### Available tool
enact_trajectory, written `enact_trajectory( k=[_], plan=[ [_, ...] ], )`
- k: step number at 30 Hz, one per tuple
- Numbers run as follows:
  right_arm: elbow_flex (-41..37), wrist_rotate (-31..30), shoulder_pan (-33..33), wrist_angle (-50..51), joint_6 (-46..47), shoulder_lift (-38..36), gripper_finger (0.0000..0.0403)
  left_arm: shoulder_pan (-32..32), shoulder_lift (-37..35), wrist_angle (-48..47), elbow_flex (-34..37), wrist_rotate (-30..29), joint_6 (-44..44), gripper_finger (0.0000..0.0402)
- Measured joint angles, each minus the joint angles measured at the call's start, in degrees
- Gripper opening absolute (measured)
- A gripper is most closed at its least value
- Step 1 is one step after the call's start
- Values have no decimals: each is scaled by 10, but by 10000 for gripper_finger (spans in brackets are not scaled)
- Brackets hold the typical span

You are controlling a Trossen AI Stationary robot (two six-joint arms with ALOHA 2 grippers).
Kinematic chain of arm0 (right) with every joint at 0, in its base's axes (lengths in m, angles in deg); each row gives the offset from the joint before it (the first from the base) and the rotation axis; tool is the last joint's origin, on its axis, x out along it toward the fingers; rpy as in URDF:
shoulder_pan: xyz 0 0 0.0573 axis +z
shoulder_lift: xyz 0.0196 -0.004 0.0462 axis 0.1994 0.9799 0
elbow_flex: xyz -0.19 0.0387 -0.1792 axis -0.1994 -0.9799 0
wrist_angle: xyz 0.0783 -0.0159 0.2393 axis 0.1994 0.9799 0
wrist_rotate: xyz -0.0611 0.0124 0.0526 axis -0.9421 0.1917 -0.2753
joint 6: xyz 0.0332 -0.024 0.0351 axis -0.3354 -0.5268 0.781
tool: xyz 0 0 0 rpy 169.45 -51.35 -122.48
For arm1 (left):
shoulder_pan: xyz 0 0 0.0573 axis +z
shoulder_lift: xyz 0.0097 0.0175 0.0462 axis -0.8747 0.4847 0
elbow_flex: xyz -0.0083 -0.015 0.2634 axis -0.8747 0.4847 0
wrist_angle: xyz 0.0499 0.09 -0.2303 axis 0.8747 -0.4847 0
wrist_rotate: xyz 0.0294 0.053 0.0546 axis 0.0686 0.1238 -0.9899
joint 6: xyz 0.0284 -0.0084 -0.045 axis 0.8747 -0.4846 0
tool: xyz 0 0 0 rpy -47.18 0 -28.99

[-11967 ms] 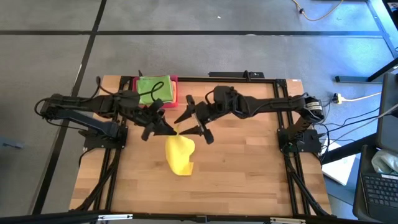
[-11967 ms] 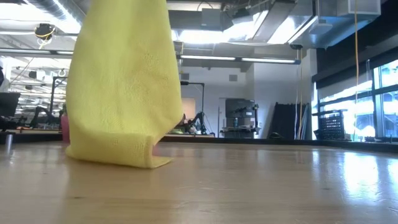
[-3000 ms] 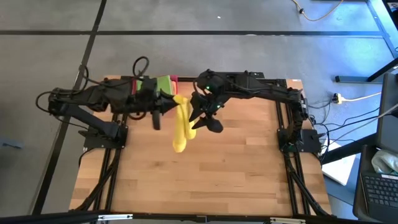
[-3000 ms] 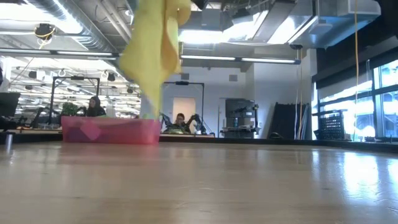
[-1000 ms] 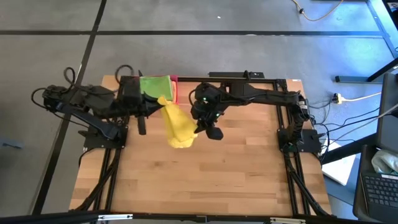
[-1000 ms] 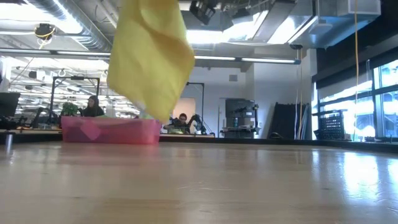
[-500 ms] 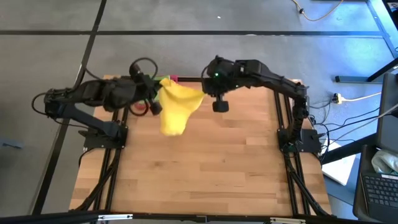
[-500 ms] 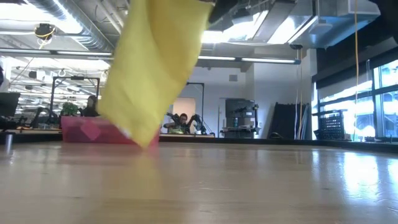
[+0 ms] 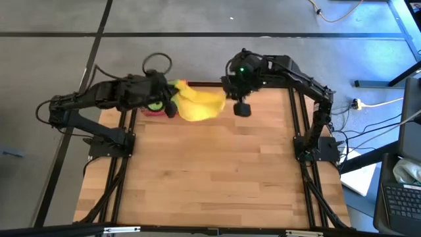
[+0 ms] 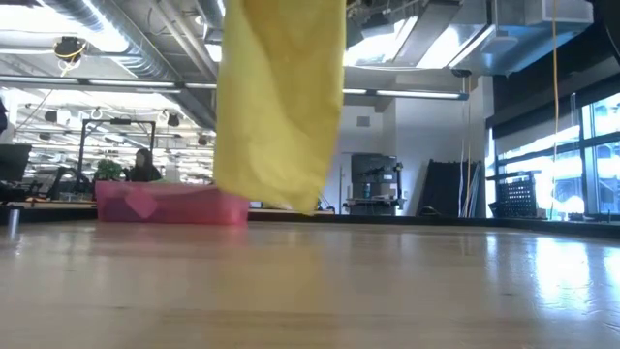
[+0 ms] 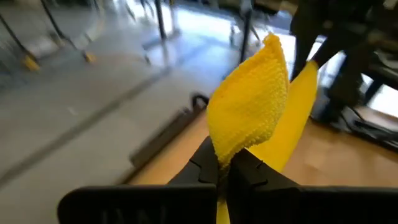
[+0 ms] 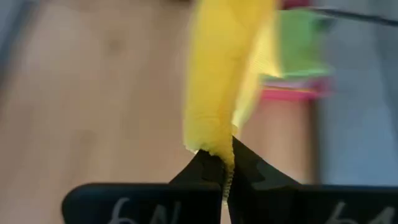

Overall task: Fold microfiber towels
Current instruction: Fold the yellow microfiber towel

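A yellow microfiber towel (image 9: 198, 104) is held in the air near the table's far edge, between my left gripper (image 9: 172, 103) and my right gripper (image 9: 227, 99), both shut on it. In the low view the towel (image 10: 281, 107) hangs in a broad sheet, its lower edge clear of the table. A bright green towel (image 12: 297, 43) lies in the pink tray (image 12: 291, 93) behind it; in the high view my left arm covers most of the tray (image 9: 152, 110). My left gripper pinches the towel between its two shut fingers (image 11: 239, 167), a little in from a corner. That corner (image 11: 252, 106) sticks out past the fingertips. The cloth runs off toward my right gripper, lifted clear of the table. My right gripper pinches an edge of the towel (image 12: 217, 149) between its two shut fingers (image 12: 249, 168), slanting down from the table's far right. The cloth (image 12: 221, 74) runs away from the fingertips toward my left gripper, clear of the table.
The pink tray (image 10: 170, 206) stands at the far left of the wooden table (image 9: 210, 178). Black frame rails (image 9: 299, 151) run along the table's sides. The near half of the tabletop holds no objects.
Both grippers have gone toward the far edge with the yellow towel, the left one also rising and tipping, the right one swinging toward the table's right. The towel, bunched and hanging a second ago, is now spread between them, clear of the table.
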Motion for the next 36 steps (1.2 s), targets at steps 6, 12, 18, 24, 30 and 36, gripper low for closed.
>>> enact_trajectory(
  k=[6, 12, 18, 24, 30, 36],
  plan=[
    [-60, 251, 25, 15, 17, 4, 4, -27, 28, -9, 37, 58, -129, 0],
    [-169, 371, 56, 23, 20, 5, 7, -73, 37, -35, 48, 74, -192, 0],
    [-229, 236, 57, 48, 20, 6, 4, -78, 36, -64, 48, 66, -190, 0],
    [-196, 196, 34, 53, 21, 1, 3, -77, 38, -77, 48, 45, -172, 0],
    [-100, -5, 6, 40, 15, -1, 4, -33, 43, -49, 48, -124, -66, 0],
    [6, -45, -13, 34, 5, -2, 2, 12, 42, 43, 49, -128, -29, 0]
  ],
)
